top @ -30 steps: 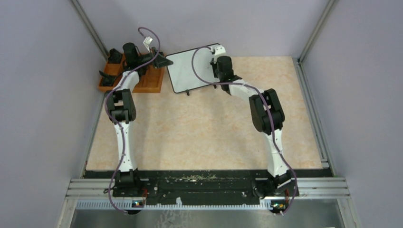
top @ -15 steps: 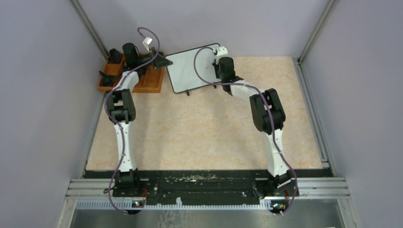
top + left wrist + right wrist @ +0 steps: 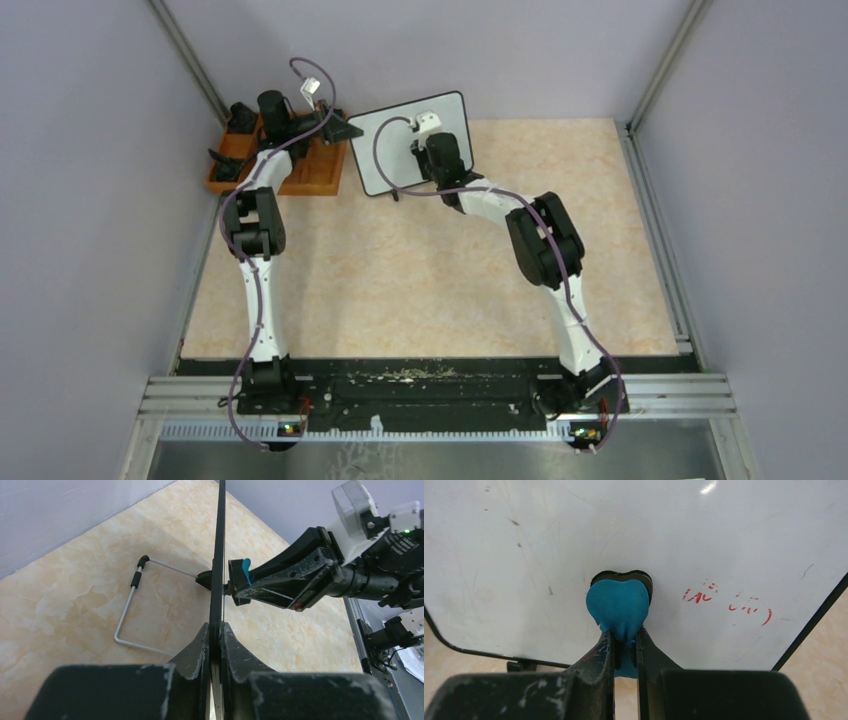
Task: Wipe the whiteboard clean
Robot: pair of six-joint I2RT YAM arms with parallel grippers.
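Your left end effector [image 3: 216,630] clamps the edge of the likely light, stiff black-framed white whiteboard [image 3: 385,150] far across the beige table [image 3: 400,290]; your right end effector [image 3: 625,639] pinches a blue eraser pad [image 3: 618,605], so press gently

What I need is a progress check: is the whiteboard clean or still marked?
Still marked: faint red writing shows on the whiteboard, right of the blue eraser in the right gripper.

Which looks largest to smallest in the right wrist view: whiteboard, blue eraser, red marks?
1. whiteboard, fills most of the frame.
2. blue eraser, gripped by the right tool.
3. red marks, thin broken strokes; their spread rivals the eraser's width, so it's close.
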